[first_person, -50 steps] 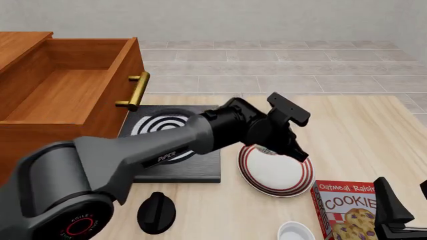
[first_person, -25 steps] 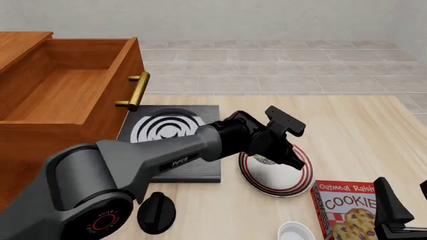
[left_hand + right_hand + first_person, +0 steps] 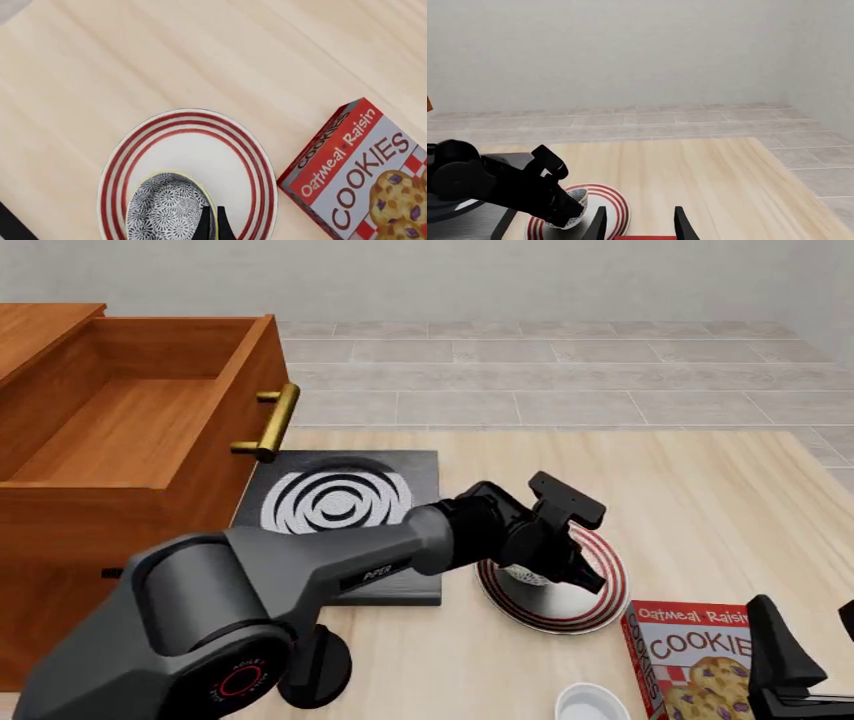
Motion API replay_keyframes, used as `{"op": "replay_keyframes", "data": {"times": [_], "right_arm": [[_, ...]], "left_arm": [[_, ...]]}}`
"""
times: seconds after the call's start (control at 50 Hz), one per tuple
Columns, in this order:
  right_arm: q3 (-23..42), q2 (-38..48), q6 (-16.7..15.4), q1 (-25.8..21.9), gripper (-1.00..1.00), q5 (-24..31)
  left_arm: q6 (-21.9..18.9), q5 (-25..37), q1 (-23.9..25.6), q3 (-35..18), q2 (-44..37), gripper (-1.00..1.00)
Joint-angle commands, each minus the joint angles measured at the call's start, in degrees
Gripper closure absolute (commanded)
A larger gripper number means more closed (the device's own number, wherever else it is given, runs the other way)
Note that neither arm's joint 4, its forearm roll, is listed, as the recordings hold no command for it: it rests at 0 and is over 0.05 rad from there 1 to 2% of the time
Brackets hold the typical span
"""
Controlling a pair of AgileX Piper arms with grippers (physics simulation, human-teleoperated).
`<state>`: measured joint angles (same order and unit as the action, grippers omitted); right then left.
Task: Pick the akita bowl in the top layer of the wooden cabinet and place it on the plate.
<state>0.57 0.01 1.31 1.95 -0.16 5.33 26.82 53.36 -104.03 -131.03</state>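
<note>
Around the round white plate with red concentric rings point(image 3: 603, 602): a black square stove with white rings point(image 3: 340, 502) just beside at nine o'clock, a red box of oatmeal raisin cookies point(image 3: 691, 660) near at five o'clock, a plain small white bowl point(image 3: 591, 706) at six o'clock by the table's near edge, a black round knob point(image 3: 315, 668) at seven o'clock. At far left, the large reddish-brown wooden cabinet point(image 3: 80, 540) with its uppermost drawer point(image 3: 140, 420) pulled out, brass bar handle point(image 3: 271, 422) facing the stove, bare wood inside. Stretched low across the stove's near corner, the grey left arm, hiding most of the plate's left half in the front view. Left gripper point(image 3: 212, 226) clamped on the near wall of the small white bowl with the dark blue-black net pattern point(image 3: 165, 207), fingers almost together on either side of the rim. Bowl upright on the plate, toward its stove-side edge; contact with the plate's surface not certain. Shown only from the left wrist: the bowl's patterned inside and the narrow pinch. From the right wrist: bowl and plate under the left gripper, seen from the side. Right gripper point(image 3: 636, 223) spread apart and holding nothing, at four o'clock by the cookie box.
</note>
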Motion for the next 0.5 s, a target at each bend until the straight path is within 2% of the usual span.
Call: {"op": "replay_keyframes", "data": {"times": [0.02, 0.14, 0.16, 0.5], "right_arm": [[0.0, 0.0, 0.0, -0.1, -1.0, 0.1], [0.0, 0.0, 0.0, -0.1, -1.0, 0.1], [0.0, 0.0, 0.0, -0.1, -1.0, 0.1], [0.0, 0.0, -0.2, 0.0, -1.0, 0.1]], "left_arm": [[0.1, -0.6, -0.1, 0.0, -0.8, 1.0], [0.0, -0.5, -0.1, 0.1, -0.9, 1.0], [0.0, -0.5, -0.1, 0.1, -0.9, -1.0], [0.2, 0.0, 0.3, 0.0, -0.8, -1.0]]}}
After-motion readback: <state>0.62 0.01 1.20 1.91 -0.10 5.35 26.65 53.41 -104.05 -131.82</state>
